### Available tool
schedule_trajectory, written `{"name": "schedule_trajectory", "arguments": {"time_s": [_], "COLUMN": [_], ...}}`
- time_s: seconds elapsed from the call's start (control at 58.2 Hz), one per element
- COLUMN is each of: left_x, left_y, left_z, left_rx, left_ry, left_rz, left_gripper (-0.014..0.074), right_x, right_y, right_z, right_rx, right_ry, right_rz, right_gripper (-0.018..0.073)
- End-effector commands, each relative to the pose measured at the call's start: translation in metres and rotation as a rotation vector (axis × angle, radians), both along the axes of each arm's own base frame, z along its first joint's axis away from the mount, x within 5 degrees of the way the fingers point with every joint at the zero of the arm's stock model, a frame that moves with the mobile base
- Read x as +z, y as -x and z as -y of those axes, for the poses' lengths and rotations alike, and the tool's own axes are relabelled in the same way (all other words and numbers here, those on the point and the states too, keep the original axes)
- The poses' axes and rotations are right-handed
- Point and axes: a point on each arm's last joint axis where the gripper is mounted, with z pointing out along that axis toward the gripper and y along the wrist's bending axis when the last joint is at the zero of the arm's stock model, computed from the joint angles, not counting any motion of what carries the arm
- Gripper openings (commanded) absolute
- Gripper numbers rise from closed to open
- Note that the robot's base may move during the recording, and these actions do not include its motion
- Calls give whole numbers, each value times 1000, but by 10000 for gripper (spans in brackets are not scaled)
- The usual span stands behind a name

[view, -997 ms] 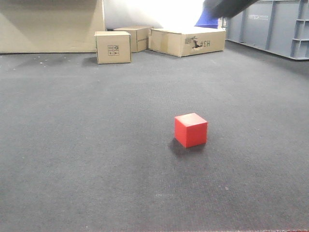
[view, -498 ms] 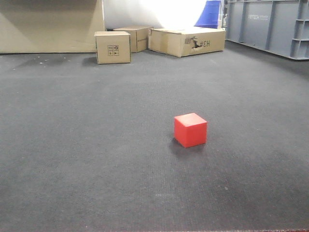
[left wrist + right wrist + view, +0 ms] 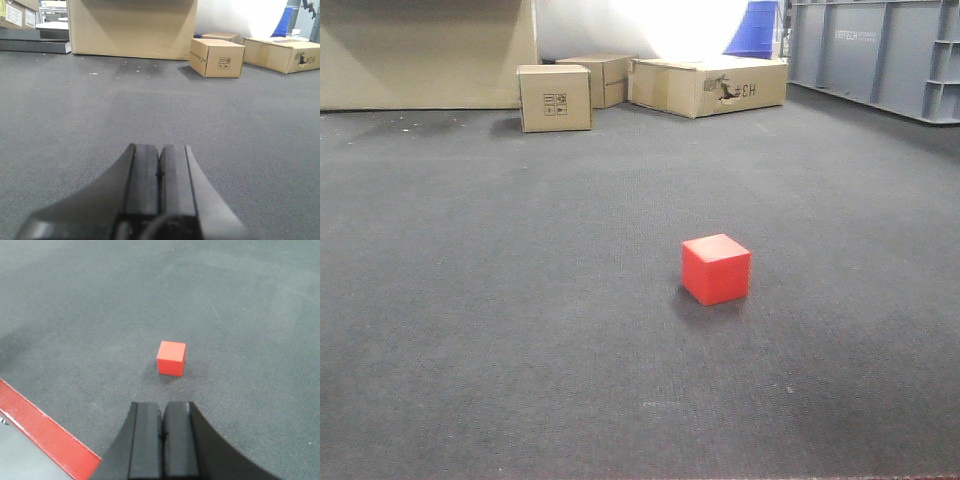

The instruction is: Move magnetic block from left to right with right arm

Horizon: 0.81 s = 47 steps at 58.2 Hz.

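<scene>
The magnetic block [image 3: 716,269] is a small plain red cube resting alone on the dark grey carpet, a little right of centre in the front view. The right wrist view looks down on the same magnetic block [image 3: 171,358], which lies on the carpet some way beyond my right gripper [image 3: 162,406]; that gripper is shut with its black pads pressed together and nothing between them. My left gripper [image 3: 160,148] is also shut and empty, held low over bare carpet. Neither gripper appears in the front view.
Tan cardboard boxes [image 3: 555,97] and a long flattened box [image 3: 709,86] stand at the far back, with a large box [image 3: 132,27] on the left. Grey-blue metal crates [image 3: 876,55] line the back right. A red strip [image 3: 45,438] edges the carpet near my right gripper.
A dark part of an arm that showed at the top right of the front view a second ago has left the frame. The red block has not moved.
</scene>
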Motion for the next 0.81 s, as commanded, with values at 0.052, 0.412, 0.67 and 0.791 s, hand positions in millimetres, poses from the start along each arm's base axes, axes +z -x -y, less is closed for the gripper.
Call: {"name": "schedule_trajectory", "arguments": {"time_s": [0.052,0.412,0.67,0.791], "left_x": [5,5,5,5], "left_y": [1,1,1,1], "left_z": [-1,-1,-1,-1], "left_rx": [8,8,8,8], "left_ry": [13,13,13,13], "left_rz": [84,84,84,84], "left_gripper": [-126,-126,-126,-126], "right_x": [18,6,-51,-74], "right_y": [-4,-2,17,22], "right_z": [2,41,56,58], "right_rx": [-28,-424,-612,-643], "right_ry": [-46,-73,-94,-96], "right_rz": [121,325,442,475], "right_gripper": [58,58,58,58]}}
